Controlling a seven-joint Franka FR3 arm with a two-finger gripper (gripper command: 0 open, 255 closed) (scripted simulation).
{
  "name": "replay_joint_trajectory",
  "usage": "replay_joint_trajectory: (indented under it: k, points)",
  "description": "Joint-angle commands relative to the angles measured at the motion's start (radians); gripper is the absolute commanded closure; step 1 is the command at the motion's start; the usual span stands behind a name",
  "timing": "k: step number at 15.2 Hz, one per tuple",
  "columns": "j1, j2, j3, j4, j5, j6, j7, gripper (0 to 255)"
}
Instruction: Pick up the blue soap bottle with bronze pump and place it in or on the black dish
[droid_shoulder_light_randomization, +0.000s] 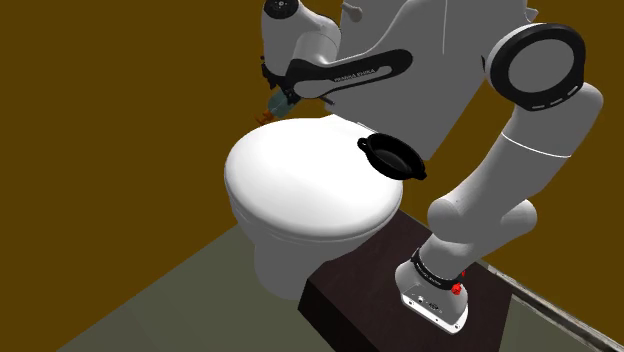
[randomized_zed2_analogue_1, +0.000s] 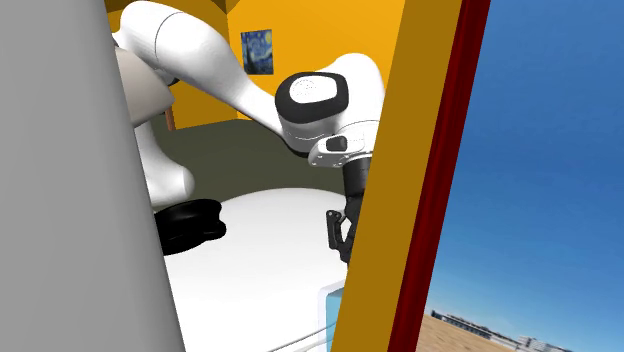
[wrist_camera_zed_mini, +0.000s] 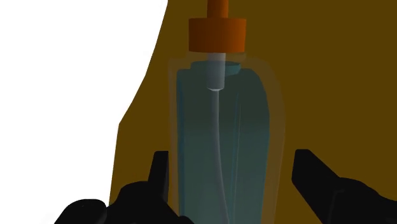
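So the see-through blue-green soap bottle (wrist_camera_zed_mini: 222, 140) with the orange-brown pump (wrist_camera_zed_mini: 217, 32) has teal liquid and a pale dip tube inside it. It's lying on its side at the far edge of the white toilet lid (droid_shoulder_light_randomization: 300, 190), against the brown wall. The round black dish (droid_shoulder_light_randomization: 395, 155) sits on the lid's other side. The all-black gripper (wrist_camera_zed_mini: 231, 156) is spread wide around the bottle's lower body, with a gap at one finger, so it isn't pinching.
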Motion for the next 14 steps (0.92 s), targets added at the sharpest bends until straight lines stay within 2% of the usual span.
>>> replay_joint_trajectory:
  k: [1,14]
  points:
    - [-0.01,0.043,-0.016,-0.016,-0.017,0.03,0.018,255]
    - [-0.025,-0.013,0.005,0.093,0.089,-0.073,-0.106,255]
